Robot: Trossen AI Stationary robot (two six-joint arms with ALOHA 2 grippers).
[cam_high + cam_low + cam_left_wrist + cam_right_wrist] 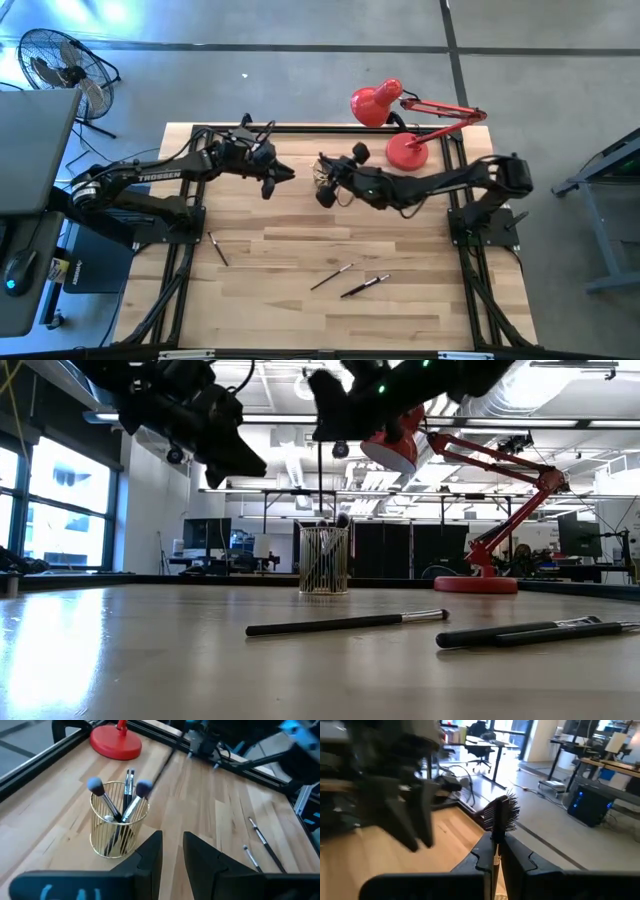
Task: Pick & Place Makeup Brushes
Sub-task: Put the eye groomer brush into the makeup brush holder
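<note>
Right wrist view shows a makeup brush (501,820) with dark splayed bristles clenched between the right gripper (497,851)'s fingers, its handle mostly hidden by them. From above, that gripper hovers over the gold wire cup (119,820), which is almost lost beneath it there. The cup, a cage of thin upright rods, holds several brushes (125,802), two with fluffy bluish-grey tips. Nearer the table's front edge than the cup lie loose brushes (347,279), slim dark sticks with silver ferrules, perhaps three or four. The left gripper (172,851) hangs beside the cup, released, fingers narrowly apart. A red desk lamp (405,120) stands behind the cup.
</note>
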